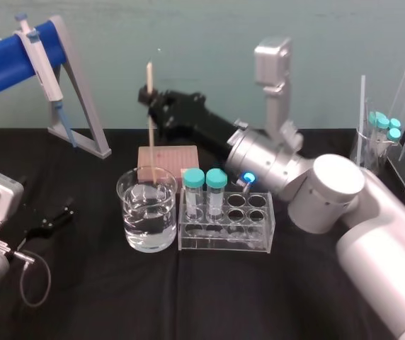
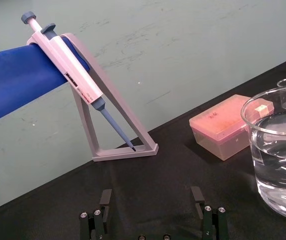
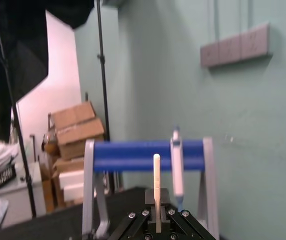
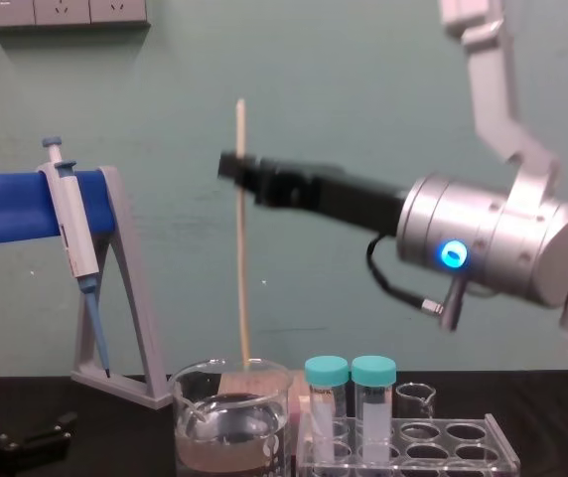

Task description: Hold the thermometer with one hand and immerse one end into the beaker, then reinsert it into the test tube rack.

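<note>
Grab: done, I'd say. The right gripper (image 1: 148, 95) has its jaws pinched on the thermometer (image 1: 151, 134) a bit below its top end, with the rod upright.
Thermometer spot: out of the rack and hanging over the beaker (image 1: 146, 230). In the chest view its lower end sits about level with the rim.
Dip: looks like the rod is being lifted up and away now. The tip isn't touching the water.
Put-back: not done yet. The rack (image 1: 259, 241) stands just beside the beaker, with two capped tubes (image 1: 204, 191) in the holes at the beaker end and the others free.
Left gripper (image 1: 55, 217): parked low over the table off to the left, jaws wide, holding nothing.
</note>
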{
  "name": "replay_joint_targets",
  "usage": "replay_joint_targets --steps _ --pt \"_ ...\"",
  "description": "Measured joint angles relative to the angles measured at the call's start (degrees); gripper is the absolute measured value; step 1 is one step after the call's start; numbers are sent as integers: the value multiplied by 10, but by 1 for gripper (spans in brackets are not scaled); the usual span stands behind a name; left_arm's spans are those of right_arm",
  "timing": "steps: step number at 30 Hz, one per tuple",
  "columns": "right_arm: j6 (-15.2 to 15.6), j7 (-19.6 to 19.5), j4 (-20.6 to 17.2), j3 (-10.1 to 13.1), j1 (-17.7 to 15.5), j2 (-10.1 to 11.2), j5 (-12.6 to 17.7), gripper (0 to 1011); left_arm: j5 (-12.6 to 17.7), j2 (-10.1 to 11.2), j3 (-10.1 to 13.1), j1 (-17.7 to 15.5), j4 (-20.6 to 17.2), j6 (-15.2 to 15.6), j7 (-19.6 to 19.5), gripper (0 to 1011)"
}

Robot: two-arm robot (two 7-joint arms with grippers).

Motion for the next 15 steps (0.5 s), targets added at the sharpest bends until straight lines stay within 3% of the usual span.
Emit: replay_joint_targets --steps 6,15 --pt "8 -23 -58 29 -10 24 26 47 0 0 0 0 0 0 0 1004" --pt "11 -79 -111 74 -31 65 30 48 0 0 0 0 0 0 0 1004"
